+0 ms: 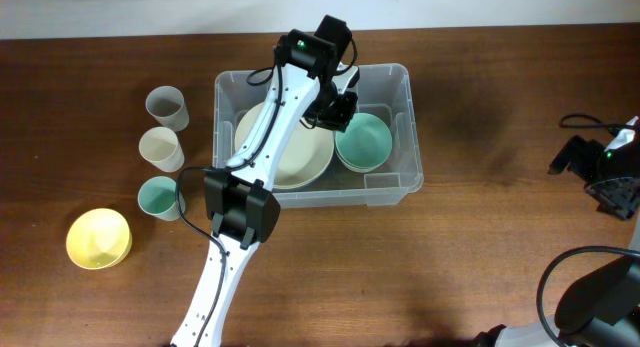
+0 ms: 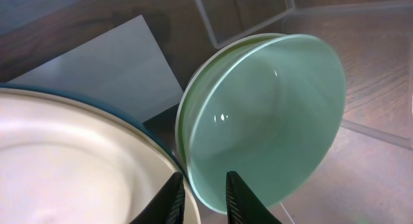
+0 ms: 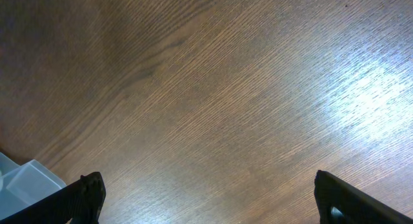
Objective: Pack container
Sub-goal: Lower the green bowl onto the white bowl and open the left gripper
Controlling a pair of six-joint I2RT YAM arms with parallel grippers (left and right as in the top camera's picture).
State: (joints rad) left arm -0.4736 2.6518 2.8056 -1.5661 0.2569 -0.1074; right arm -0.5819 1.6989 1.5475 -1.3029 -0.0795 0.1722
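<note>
The plate (image 1: pixel 300 162) and green bowl (image 1: pixel 365 142) cover the container (image 1: pixel 400 182) floor, and the left gripper (image 2: pixel 201 185) hangs over the bowl's rim. 3 cups (image 1: pixel 162 147) and a yellow bowl (image 1: pixel 98 237) crowd the left side. Bare table (image 1: pixel 500 137) runs from the container to the right gripper (image 3: pixel 206 185).

I've got the container (image 1: pixel 413 137) mid-table. Inside it: plate (image 1: pixel 310 159) on the left, bowl (image 1: pixel 363 142) on the right, just beside the plate's edge. Left of the container, three cups in a line: far cup (image 1: pixel 167 107), middle cup (image 1: pixel 161 147), near cup (image 1: pixel 157 198). The loose bowl (image 1: pixel 98 237) sits nearer and further left.
</note>
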